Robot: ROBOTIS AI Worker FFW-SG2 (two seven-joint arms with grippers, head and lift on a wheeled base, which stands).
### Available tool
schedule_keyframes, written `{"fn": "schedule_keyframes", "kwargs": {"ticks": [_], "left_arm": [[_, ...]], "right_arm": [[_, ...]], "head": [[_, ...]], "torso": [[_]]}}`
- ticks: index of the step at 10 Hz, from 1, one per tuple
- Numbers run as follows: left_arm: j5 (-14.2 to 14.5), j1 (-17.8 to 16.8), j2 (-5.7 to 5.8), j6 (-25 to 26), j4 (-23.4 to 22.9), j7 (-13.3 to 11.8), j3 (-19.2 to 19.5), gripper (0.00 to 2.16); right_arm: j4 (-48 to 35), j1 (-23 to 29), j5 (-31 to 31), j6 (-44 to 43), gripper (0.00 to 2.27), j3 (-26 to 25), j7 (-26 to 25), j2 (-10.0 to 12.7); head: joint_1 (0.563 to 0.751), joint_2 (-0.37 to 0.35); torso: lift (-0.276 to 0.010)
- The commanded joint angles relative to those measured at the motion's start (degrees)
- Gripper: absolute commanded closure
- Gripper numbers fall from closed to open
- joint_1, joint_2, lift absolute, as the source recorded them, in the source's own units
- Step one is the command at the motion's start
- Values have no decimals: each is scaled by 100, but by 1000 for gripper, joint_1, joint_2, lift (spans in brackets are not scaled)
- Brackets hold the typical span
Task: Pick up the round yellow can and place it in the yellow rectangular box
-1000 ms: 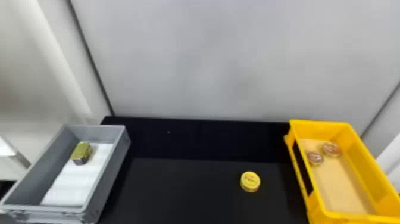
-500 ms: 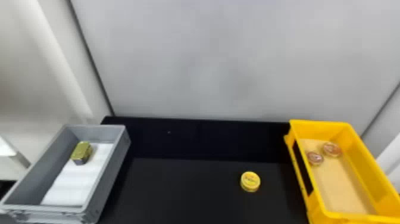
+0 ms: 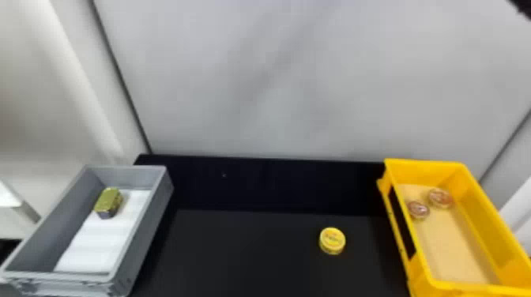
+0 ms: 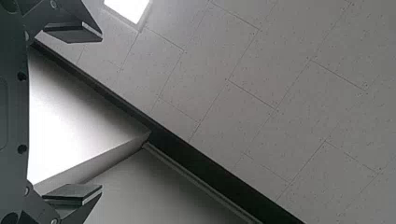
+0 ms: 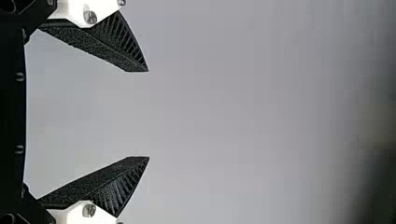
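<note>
Across the black desk [image 3: 253, 252] it was the grey box [image 3: 144, 237] at eight o'clock, the yellow rectangular box [image 3: 486, 221] at four! Up at two o'clock in the head view came the right pincer [image 3: 523, 7], released with its fingers wide apart, and the left pincer [image 4: 102, 113], seen in its wrist view, was released and spread too. Then the small stuff: a green-gold tin [image 3: 108, 201] inside the grey box, the round yellow can [image 3: 332, 240] at five o'clock on the desk, two reddish round tins [image 3: 440, 198] toward twelve o'clock in the yellow box!
</note>
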Motion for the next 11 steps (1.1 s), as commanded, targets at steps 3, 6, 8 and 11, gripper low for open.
{"fn": "schedule_keyframes", "kwargs": {"ticks": [3, 6, 8, 11], "left_arm": [[111, -85, -84, 223, -9, 0, -238, 137], [172, -199, -260, 241, 9, 0, -396, 137], [190, -243, -365, 241, 9, 0, -440, 136], [190, -243, -515, 215, 0, 9, -458, 137]], "right_arm": [[925, 4, -375, 2672, 122, -448, 1530, 758], [1725, 189, -550, 3306, 125, -289, 2707, 547], [1690, 901, -348, 3209, 128, -457, 3042, 521], [1813, 1604, 803, 2980, 128, -325, 4229, 591]], "head": [[663, 54], [663, 54], [663, 54], [663, 54]], "torso": [[-10], [-10], [-10], [-10]]}}
